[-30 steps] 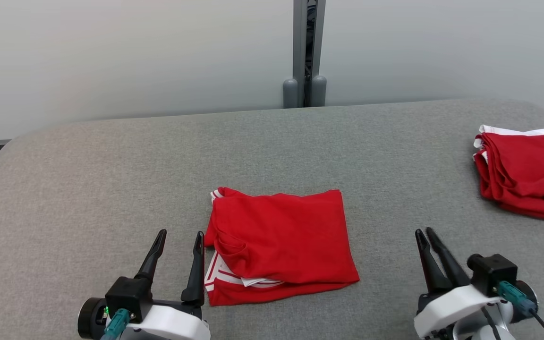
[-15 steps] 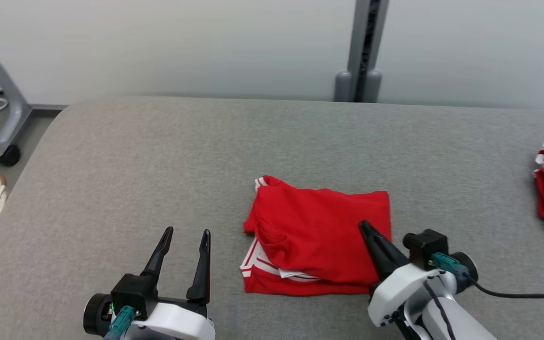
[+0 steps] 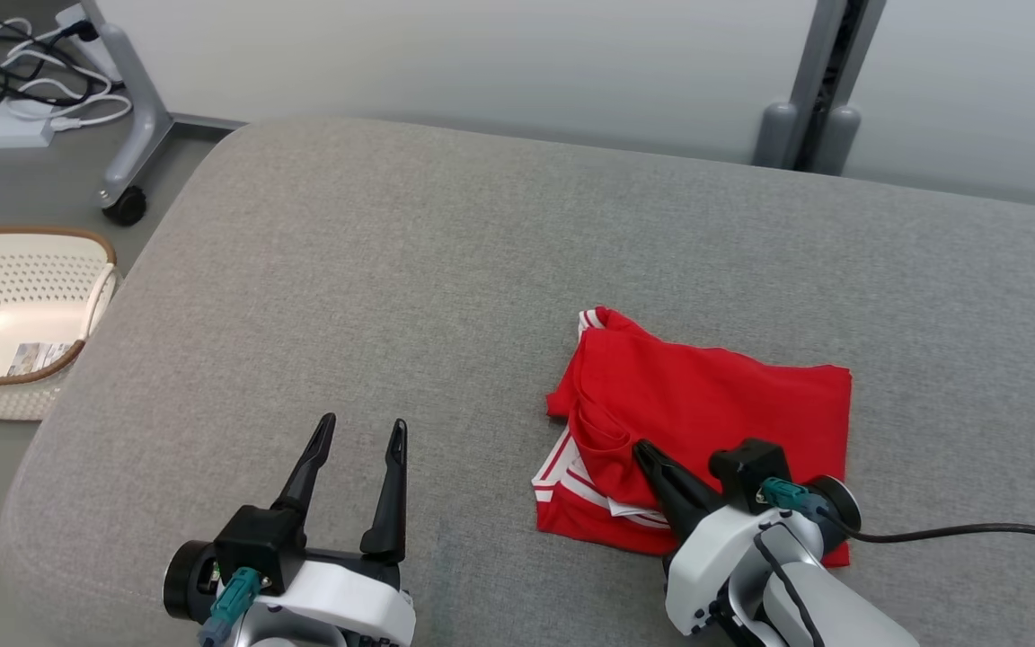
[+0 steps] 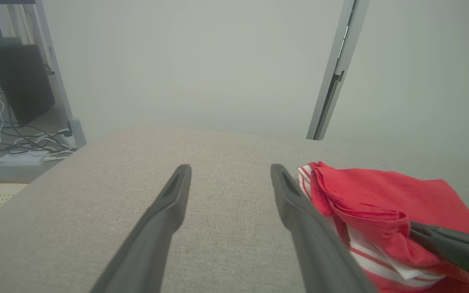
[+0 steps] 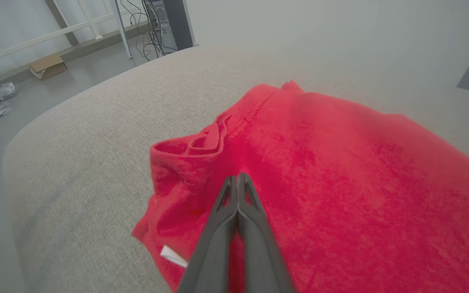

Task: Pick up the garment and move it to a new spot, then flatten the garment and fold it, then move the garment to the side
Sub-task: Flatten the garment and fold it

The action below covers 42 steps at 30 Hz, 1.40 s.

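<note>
Right gripper (image 3: 641, 449) has its fingers pressed together, tips low over the red garment (image 3: 715, 404); whether they pinch cloth is unclear. Its wrist hides part of the garment's near edge. The garment lies folded, right of centre on the grey cushion (image 3: 392, 270). Left gripper (image 3: 363, 429), fingers apart, hovers to its left. At the left edge, a basket (image 3: 23, 235) is cut off.

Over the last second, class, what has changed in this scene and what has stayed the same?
The head camera swung left. The right gripper moved left onto the folded red garment, fingers shutting. The left gripper stayed open; the garment stayed folded.
</note>
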{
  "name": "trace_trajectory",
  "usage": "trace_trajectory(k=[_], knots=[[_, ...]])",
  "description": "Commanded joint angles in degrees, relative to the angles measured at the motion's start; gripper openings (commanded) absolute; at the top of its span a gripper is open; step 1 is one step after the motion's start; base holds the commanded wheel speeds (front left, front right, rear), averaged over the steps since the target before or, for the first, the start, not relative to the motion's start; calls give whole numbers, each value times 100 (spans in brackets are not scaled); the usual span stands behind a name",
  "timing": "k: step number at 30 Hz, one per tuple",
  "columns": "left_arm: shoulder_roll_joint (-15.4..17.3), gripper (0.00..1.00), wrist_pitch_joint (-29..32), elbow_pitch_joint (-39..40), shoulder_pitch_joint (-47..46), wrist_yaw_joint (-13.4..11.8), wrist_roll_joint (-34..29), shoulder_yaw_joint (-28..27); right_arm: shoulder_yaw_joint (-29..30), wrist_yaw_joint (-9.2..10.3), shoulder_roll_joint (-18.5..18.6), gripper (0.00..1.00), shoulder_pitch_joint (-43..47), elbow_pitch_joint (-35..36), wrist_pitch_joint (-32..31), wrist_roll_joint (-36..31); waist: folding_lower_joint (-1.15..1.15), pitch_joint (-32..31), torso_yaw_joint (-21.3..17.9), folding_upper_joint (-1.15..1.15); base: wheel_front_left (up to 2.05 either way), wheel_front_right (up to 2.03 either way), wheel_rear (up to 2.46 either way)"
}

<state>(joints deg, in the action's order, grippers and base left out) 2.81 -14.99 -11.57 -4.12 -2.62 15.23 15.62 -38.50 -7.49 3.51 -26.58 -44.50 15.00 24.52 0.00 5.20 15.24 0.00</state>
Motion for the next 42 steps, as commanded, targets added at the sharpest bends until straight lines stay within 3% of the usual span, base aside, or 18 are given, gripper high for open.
trace_trajectory(k=[1, 7, 14, 17, 22, 26, 28, 29, 30, 36, 42], knots=[[22, 100, -22, 29, -103, -36, 36, -18, -55, -2, 36, 0, -67, 28, 24, 42, 0, 62, 77, 0, 0, 0, 0], [22, 100, -22, 22, -85, -42, 37, -34, -474, -2, 37, 0, 66, 227, 25, 274, 0, 70, 140, 0, 0, 0, 0], [22, 100, -22, 5, -82, -53, 72, -28, -1693, -2, 101, 0, 108, 538, 25, 1131, 0, -10, 100, 0, 0, 0, 0], [22, 100, -22, 42, -29, -66, 60, -72, -1887, -2, 241, 0, -26, 856, 25, 1424, 0, -28, 6, 0, 0, 0, 0], [21, 100, -22, 97, 36, -56, 7, -176, -1536, -2, 532, 0, -143, 1415, 25, 1316, 0, -47, -285, 0, 0, 0, 0], [25, 100, -22, 127, 36, -31, -29, -255, -766, -2, 647, 0, -44, 1666, 25, 940, 0, -74, -616, 0, 0, 0, 0], [23, 100, -22, 138, 19, -28, -67, -292, -301, -2, 637, 37, 84, 1755, 24, 769, 0, -95, -778, 0, 0, 0, 0], [41, 100, -22, 146, 3, -40, -112, -312, -104, -2, 641, 87, 130, 1799, 24, 683, 0, -108, -858, 0, 0, 0, 0], [52, 100, -22, 146, -2, -51, -139, -340, 108, -2, 635, 100, 187, 1856, 24, 598, 0, -124, -937, 0, 0, 0, 0], [46, 100, -22, 123, 119, -19, -141, -519, 1003, -2, 624, 100, 603, 2102, 17, 124, 0, -260, -1349, 0, 0, 0, 0], [47, 100, -22, 147, 271, 22, -172, -689, 1453, -2, 582, 100, 985, 2300, 13, -145, 0, -422, -1666, 0, 0, 0, 0]])
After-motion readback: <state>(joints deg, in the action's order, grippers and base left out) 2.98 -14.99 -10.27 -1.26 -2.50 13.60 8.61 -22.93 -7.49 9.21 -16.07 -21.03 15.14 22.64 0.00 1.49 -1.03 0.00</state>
